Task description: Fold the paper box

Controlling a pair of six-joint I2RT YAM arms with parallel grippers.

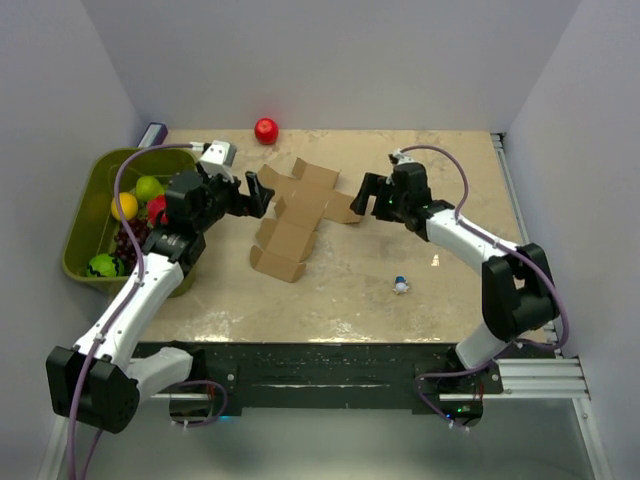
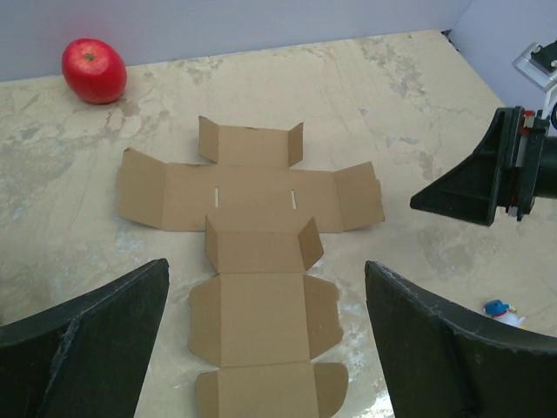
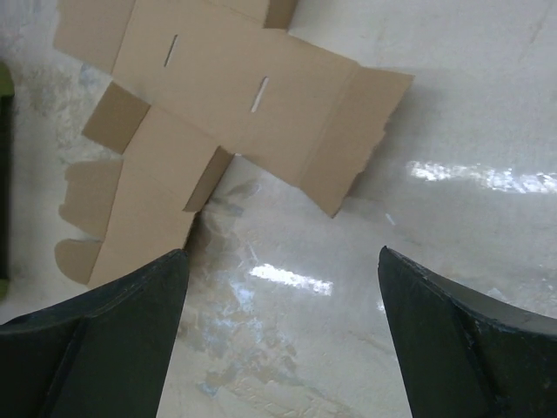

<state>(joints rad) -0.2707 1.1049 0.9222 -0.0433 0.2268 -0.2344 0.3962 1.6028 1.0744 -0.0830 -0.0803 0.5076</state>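
a robot lab cell: plain white panels (image 1: 330,60) wall in a beige stone-look surface (image 1: 440,290), with aluminium rails (image 1: 540,372) along its near edge.

Rt-wrist view: paper box (image 3: 218,87) far end off-frame; blue-white obj (image 1: 400,285) out of view.

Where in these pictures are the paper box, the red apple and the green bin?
paper box (image 2: 252,198), left wrist view, central slotted panel.
red apple (image 2: 93,70), left wrist view, middle of its skin.
green bin (image 1: 90,213), top external view, left wall.
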